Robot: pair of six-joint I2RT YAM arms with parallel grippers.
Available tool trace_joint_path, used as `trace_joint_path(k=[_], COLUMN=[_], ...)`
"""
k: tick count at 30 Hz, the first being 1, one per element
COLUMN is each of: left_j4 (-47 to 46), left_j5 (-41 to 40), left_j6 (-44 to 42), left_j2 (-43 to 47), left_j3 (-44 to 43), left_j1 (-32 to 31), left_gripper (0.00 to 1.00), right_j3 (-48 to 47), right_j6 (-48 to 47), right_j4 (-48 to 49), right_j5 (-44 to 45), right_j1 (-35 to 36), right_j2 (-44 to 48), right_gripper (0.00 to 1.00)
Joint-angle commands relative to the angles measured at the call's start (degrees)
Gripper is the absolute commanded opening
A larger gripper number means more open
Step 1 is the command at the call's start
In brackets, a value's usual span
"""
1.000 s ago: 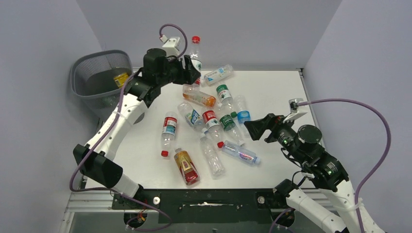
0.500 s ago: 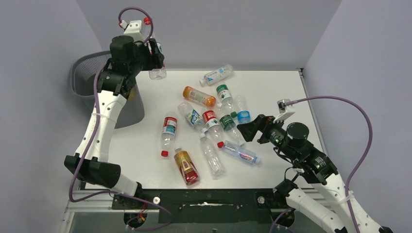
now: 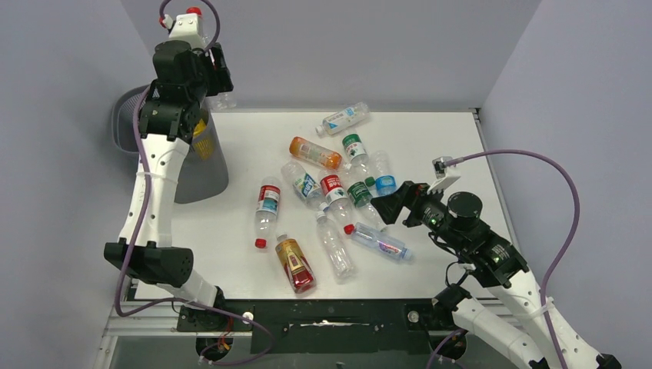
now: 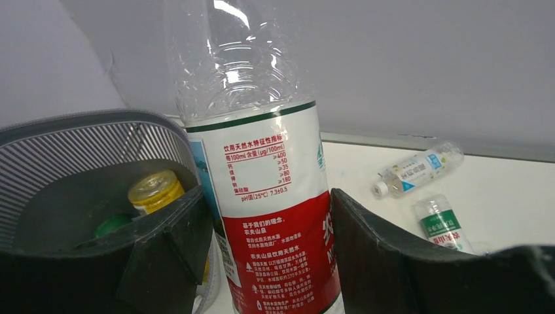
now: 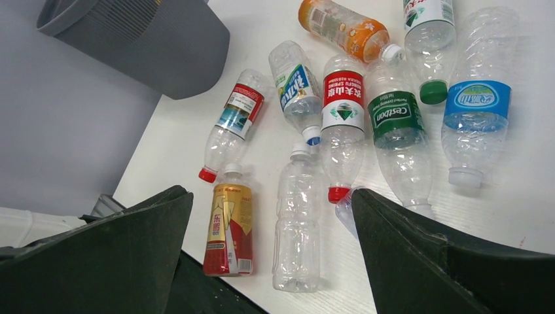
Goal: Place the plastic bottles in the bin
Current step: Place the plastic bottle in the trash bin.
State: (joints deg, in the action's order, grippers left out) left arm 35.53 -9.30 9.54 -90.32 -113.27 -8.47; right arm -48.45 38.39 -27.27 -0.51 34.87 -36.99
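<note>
My left gripper (image 3: 217, 75) is raised at the back left, over the edge of the bin (image 3: 125, 115). It is shut on a clear plastic bottle (image 4: 268, 196) with a white and red label, held upright; its red cap (image 3: 194, 11) shows above the wrist. The bin's mesh rim (image 4: 78, 124) lies just left of the bottle, with a yellow-capped bottle (image 4: 155, 190) inside. Several plastic bottles (image 3: 332, 188) lie scattered mid-table. My right gripper (image 3: 388, 206) hovers open at the pile's right side, above a green-labelled bottle (image 5: 298, 222) and a blue-labelled one (image 5: 228, 226).
An orange bottle (image 3: 315, 152) and a white-capped one (image 3: 344, 118) lie toward the back. A red-capped bottle (image 3: 267, 211) lies apart on the left of the pile. The table's front edge (image 3: 323, 296) runs just below the gold bottle. Grey walls enclose the table.
My left arm has swung left and upward from the back middle of the table to the bin, carrying the bottle. The right gripper has crept left toward the pile.
</note>
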Motion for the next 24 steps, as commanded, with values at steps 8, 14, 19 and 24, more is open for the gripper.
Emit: trace_joint_path(k=[8, 14, 19, 24], left_j4=[-1.05, -1.33, -1.37, -1.34], left_j5=[-3.54, -4.28, -4.43, -4.85], left_j6=[-2.88, -2.92, -2.05, -1.81], left_j2=[-3.11, -4.21, -4.81, -5.56], left_j3=[-4.69, -4.54, -4.22, -3.84], left_j1=[3.01, 4.81, 6.8, 7.69], left_gripper=[0.59, 0.59, 0.59, 0.58], right_j3=[0.63, 0.87, 1.11, 1.19], right_j6=[0.81, 0.85, 0.91, 0.81], right_j4=[4.36, 4.77, 4.85, 5.29], right_j5=[-1.36, -1.83, -2.08, -2.47], right_j1=[0.02, 0.01, 0.01, 0.03], right_j2=[-1.23, -1.74, -1.85, -2.23], right_gripper=[0.98, 0.98, 0.98, 0.98])
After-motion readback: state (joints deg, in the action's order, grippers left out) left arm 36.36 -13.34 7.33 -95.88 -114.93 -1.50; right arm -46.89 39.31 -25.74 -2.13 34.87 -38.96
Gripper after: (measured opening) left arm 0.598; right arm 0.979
